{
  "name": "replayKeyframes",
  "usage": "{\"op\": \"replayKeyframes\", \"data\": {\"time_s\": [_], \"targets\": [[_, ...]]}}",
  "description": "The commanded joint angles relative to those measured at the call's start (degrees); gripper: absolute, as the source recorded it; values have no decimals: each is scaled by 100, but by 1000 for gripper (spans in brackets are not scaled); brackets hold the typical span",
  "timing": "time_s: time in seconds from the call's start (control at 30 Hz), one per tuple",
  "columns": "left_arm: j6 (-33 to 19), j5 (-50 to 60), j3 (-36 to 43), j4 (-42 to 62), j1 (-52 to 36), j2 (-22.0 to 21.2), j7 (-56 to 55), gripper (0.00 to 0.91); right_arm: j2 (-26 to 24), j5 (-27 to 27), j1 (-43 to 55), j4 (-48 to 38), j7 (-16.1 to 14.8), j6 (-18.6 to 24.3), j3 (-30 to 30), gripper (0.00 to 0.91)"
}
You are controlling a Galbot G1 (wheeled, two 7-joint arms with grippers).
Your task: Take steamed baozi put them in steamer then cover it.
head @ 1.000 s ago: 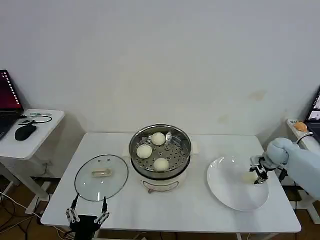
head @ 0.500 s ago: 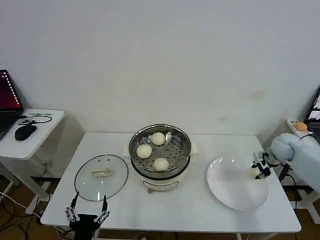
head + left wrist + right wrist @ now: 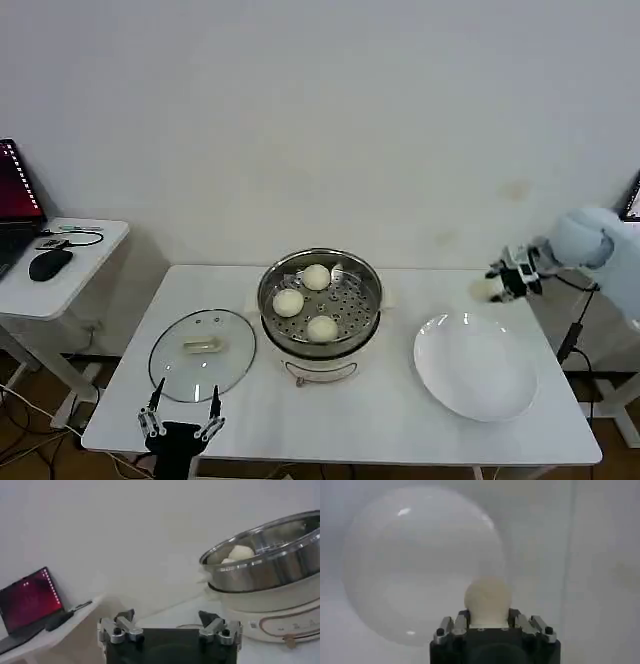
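White wall backs a white table carrying, from the robot's left to its right, the glass cover, the steamer and a bare white plate. Three steamed baozi already sit on the steamer's perforated floor. The right gripper hangs in the air above the table's far right corner, beyond the plate, clamped on the fourth baozi, which the right wrist view shows pinched between the fingers with the plate below it. From this gripper the steamer lies toward the robot's left and lower down, and the open part of its floor looks to be on the side nearest the plate, so the carry is judged to run leftward over the plate's far rim. The left gripper waits at the table's near edge, fingers spread and empty, just in front of the cover, making it the nearer arm for the lid.
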Motion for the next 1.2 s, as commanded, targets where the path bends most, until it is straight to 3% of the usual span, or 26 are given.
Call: {"op": "replayKeyframes", "data": {"time_s": [0.03,0.27,0.47,0.73,1.2], "targets": [[1,18,-8,46,-63,-16,-3,907,1159,1620,1964,834,498,-823,-1361,504],[-8,-7,-48,81,-108,-45,-9,907,2274,2678,2025,624,1025,-1371,-1780,504],[-5,-59,-109,67,-132,-27,-8,907,2970,2901,1550,77,1375,-1740,-1842,504],[-14,-116,-137,100,-156,-11,-6,907,3205,2983,1071,-265,1669,-2034,-1926,504],[-24,-195,-171,181,-193,-9,-10,907,3289,2419,546,-703,1608,-2076,-1816,504]]}}
